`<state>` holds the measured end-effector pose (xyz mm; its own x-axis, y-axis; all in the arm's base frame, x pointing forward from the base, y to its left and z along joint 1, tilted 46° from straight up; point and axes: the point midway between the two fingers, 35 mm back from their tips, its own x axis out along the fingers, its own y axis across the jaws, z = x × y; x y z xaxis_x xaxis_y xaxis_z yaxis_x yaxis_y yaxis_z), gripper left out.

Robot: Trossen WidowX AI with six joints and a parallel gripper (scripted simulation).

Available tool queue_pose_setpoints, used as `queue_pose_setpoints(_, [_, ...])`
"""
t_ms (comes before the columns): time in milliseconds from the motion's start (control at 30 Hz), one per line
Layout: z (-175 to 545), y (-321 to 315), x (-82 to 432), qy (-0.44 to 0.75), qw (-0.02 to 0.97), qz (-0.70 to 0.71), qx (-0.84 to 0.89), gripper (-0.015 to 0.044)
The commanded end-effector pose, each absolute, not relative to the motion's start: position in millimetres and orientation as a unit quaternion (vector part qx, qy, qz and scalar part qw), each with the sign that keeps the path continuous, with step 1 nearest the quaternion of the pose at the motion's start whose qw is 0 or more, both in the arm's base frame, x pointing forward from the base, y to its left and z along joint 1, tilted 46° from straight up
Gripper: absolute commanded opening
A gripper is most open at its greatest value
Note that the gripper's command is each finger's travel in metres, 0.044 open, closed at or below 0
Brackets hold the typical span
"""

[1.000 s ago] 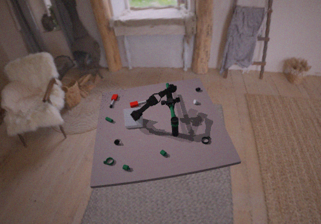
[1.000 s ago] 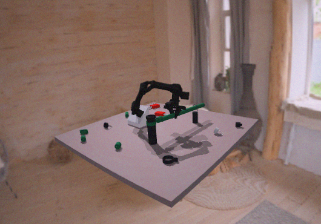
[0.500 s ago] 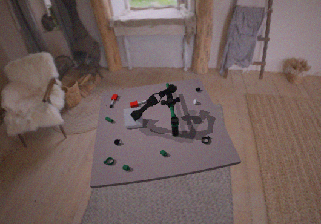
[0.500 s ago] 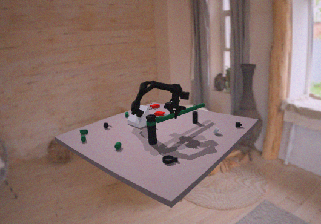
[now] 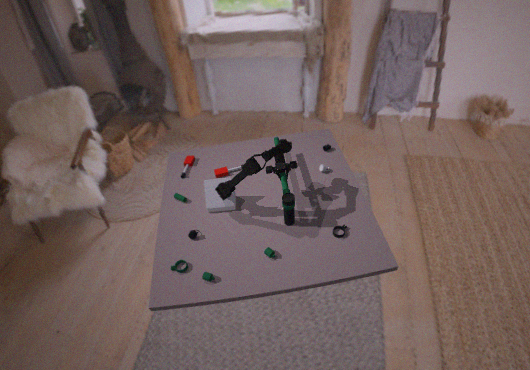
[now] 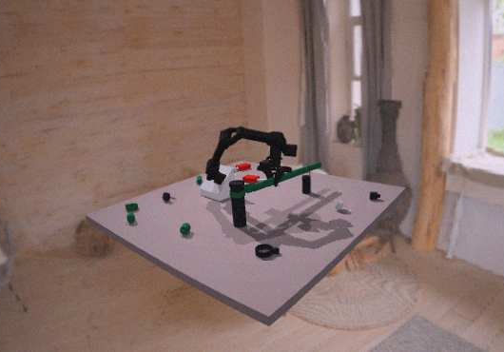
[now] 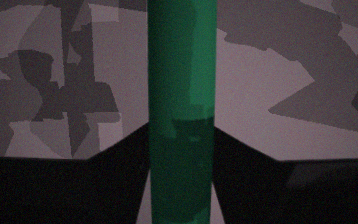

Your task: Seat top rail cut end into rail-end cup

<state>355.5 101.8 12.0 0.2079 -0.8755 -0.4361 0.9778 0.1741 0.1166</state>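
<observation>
The green top rail runs from the big post over the thin post, and its far end sticks out beyond it. The loop cap is too small to make out. The big black post stands upright. Its green brace band sits high, just under the black post cap. The rail's near end reaches the band's side; how deep it sits in the cup cannot be told. My gripper is shut on the rail between the posts, from above.
The robot's white base is left of the rail. A black ring, a green ring, a white fitting, red-handled tools and several small fittings lie around the posts.
</observation>
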Motion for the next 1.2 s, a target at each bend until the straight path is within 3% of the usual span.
queue_pose_setpoints(0, [14.7, 102.4, 356.4, 0.134, 0.756, -0.612, 0.187, 0.0])
queue_pose_setpoints(1167, [17.8, 103.3, 358.7, 0.131, 0.758, -0.612, 0.182, 0.0])
